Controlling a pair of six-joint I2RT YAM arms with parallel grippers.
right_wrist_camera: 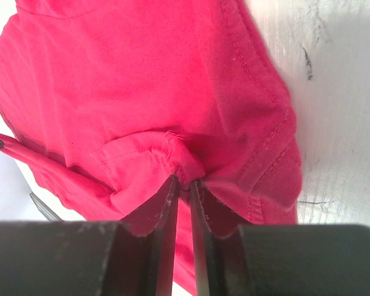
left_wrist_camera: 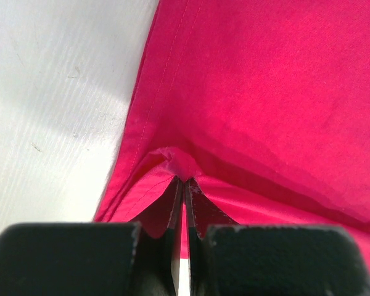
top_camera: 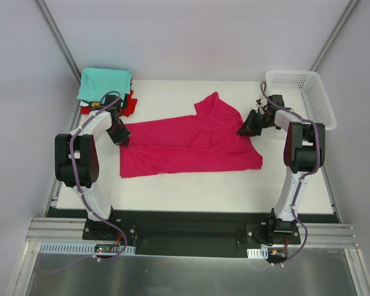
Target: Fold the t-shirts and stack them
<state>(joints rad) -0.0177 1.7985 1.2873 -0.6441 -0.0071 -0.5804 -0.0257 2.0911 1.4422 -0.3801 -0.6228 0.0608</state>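
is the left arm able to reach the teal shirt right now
Probably not yet: the teal shirt sits close beyond the left gripper, nothing between, but its jaws are pinched on the pink shirt.

red t-shirt [top_camera: 131, 105] mostly hidden under teal t-shirt [top_camera: 103, 83], pink t-shirt [left_wrist_camera: 265, 92] cropped close-up

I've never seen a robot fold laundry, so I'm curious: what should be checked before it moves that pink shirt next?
1. Hold of the left gripper on the pink t-shirt: ok, the shirt's left edge is pinched between shut fingers.
2. Hold of the right gripper: ok, a bunched fold at the shirt's right side is pinched.
3. Shirt lying flat: not ok, its near part is folded over and creased.
4. How many layers each grip has caught: cannot tell.
5. The folded stack apart from it: ok, at the far left corner.
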